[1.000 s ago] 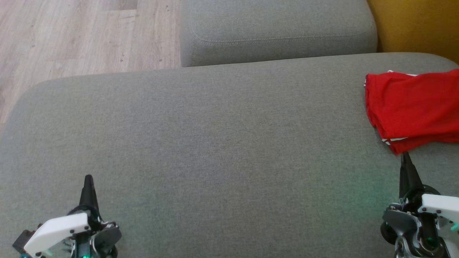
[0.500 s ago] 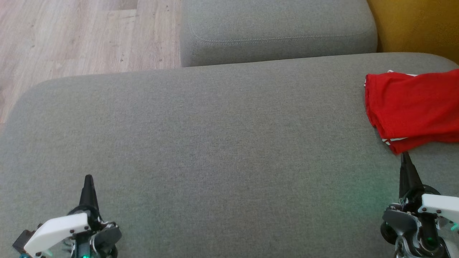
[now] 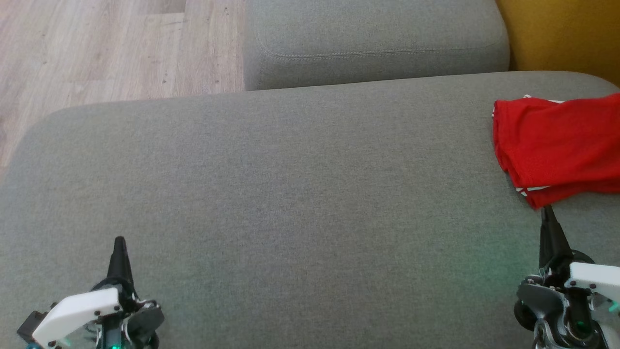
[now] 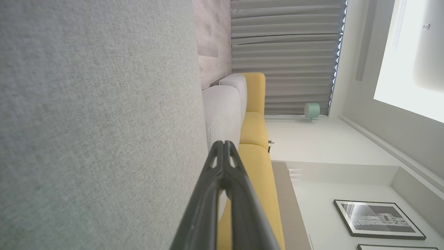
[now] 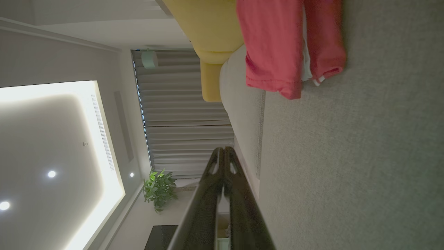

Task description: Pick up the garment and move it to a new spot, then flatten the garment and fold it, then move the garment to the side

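Note:
A folded red garment [image 3: 557, 148] with white trim lies at the right edge of the grey sofa cushion [image 3: 290, 194], partly cut off by the head view's border. In the right wrist view the garment [image 5: 277, 45] lies ahead of the fingers. My right gripper [image 3: 546, 211] is shut, empty, its tip just short of the garment's near corner. My left gripper [image 3: 119, 241] is shut and empty at the lower left, far from the garment. Both wrist views show the fingertips [image 4: 223, 144] pressed together, as with the right gripper [image 5: 222, 149].
A second grey cushion [image 3: 373, 41] lies beyond the main one. Wooden floor [image 3: 97, 48] is at the upper left and a yellow sofa part [image 3: 562, 34] at the upper right. The wide cushion middle holds nothing.

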Controlling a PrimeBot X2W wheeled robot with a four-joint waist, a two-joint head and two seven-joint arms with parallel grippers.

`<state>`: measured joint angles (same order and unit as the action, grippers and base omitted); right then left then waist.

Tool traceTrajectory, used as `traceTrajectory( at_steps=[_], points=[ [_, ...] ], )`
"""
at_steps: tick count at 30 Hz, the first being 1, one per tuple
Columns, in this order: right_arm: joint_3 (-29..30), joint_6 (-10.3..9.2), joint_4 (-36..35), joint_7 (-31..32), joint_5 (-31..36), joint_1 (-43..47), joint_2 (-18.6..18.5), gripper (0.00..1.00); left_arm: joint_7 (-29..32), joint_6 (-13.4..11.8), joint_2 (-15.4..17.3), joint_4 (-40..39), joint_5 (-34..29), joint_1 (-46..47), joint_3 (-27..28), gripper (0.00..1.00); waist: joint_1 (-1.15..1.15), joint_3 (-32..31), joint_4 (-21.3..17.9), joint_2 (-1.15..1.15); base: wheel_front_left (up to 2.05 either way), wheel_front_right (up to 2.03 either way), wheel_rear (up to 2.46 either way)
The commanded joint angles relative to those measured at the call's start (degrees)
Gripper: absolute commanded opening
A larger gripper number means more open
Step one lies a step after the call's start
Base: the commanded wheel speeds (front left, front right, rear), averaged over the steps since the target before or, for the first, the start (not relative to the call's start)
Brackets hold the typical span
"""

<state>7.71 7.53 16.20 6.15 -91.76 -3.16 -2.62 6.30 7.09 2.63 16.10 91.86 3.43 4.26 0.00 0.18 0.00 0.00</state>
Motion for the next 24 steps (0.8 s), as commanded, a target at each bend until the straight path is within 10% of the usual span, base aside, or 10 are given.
traceTrajectory(
  at_steps=[1, 24],
  points=[
    [-1.1, -0.04, -2.2, 0.4, -0.4, -3.0, -0.3, 0.0, 0.2, 0.4, 0.2, -2.0, 0.3, 2.8, 2.3, 0.0, 0.0, 0.0, 0.0, 0.0, 0.0, 0.0, 0.0],
    [-1.1, -0.04, -2.2, 0.4, -0.4, -3.0, -0.3, 0.0, 0.2, 0.4, 0.2, -2.0, 0.3, 2.8, 2.3, 0.0, 0.0, 0.0, 0.0, 0.0, 0.0, 0.0, 0.0]
  ],
)
